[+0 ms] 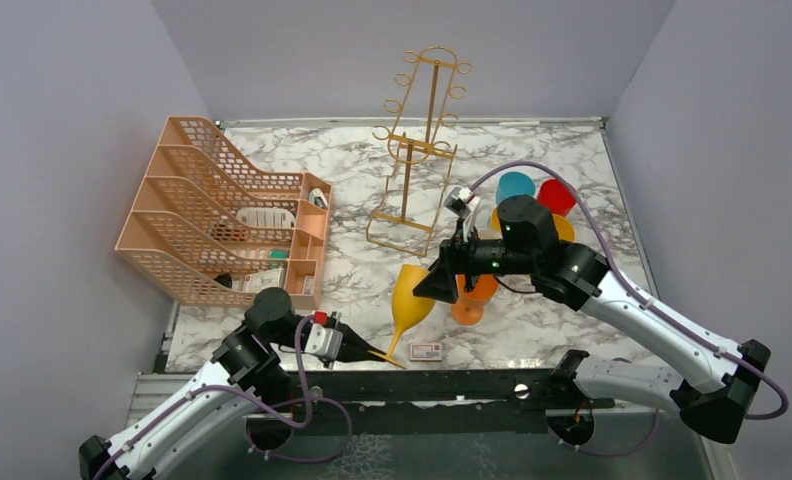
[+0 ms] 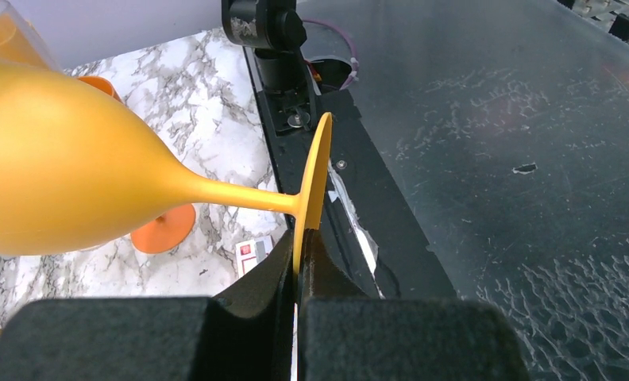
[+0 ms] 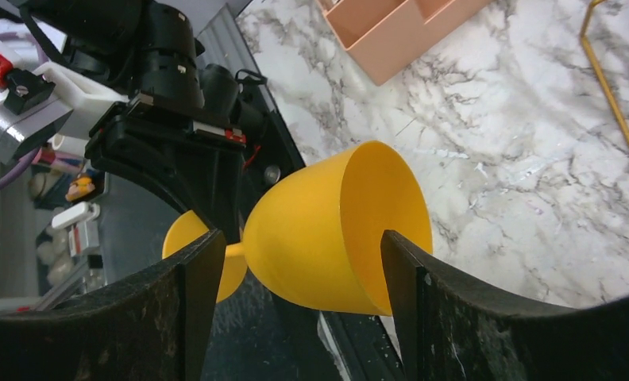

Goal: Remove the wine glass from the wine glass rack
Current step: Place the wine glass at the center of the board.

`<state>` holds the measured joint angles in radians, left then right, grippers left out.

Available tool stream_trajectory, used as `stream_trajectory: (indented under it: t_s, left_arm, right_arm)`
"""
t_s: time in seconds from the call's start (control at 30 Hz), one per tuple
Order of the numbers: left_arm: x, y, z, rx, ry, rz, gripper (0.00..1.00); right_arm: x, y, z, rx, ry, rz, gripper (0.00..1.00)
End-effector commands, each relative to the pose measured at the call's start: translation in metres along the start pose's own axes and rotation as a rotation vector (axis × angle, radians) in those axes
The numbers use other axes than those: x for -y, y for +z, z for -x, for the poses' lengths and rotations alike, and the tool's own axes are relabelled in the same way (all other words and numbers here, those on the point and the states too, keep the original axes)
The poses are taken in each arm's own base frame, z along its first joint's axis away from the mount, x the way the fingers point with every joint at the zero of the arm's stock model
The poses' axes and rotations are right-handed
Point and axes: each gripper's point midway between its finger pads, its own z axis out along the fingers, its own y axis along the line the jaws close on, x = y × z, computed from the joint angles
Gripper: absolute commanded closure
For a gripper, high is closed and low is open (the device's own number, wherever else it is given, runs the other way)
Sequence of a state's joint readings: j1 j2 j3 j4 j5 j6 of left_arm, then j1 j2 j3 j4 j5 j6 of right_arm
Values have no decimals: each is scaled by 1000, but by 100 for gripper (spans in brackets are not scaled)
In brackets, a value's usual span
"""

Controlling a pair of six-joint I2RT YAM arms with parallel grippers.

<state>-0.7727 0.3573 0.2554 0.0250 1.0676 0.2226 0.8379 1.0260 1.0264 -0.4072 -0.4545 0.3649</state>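
Left wrist view: left claw (image 2: 299,246) clamping glass (image 2: 73,182) by foot edge, bowl sticking out ahead. Right claw (image 3: 299,270) standing apart, fingers straddling bowl. Rack (image 1: 417,150) sitting well beyond both claws. Seemingly best: right claw closing gently mid-bowl before left claw loosening.

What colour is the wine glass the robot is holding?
Yellow-orange all over, bowl, stem and foot. The wine glass shows best in the left wrist view.

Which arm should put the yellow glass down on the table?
Probably right. The left gripper is shut on the foot of the yellow glass, so it holds it for now; the right gripper stands open around the bowl to take it over.
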Motion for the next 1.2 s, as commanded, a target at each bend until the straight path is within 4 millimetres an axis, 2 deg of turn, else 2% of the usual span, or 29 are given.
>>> stream_trajectory:
  t_s: [0.0,0.17,0.23,0.3,0.53,0.8,1.03,1.17]
  left_arm:
    - [6,0,6,32,57,-35,100]
    - [6,0,4,31,52,-33,100]
    - [7,0,5,32,52,-38,100]
    - [8,0,5,34,56,-41,100]
    - [10,0,6,41,64,-55,100]
    - [11,-1,8,47,73,-54,100]
    - [11,-1,7,46,64,-48,100]
    - [11,-1,7,47,66,-46,95]
  right_arm:
    - [-23,-1,-10,-80,2,133,28]
    - [-36,-2,-14,-101,7,213,38]
    - [-29,-1,-11,-87,4,170,45]
    - [-23,-2,-11,-81,-12,137,46]
    - [-60,-7,-26,-194,6,403,53]
    - [-65,-14,-20,-185,27,450,66]
    - [-81,-28,-16,-157,4,563,88]
    - [-85,-34,-16,-145,-1,585,99]
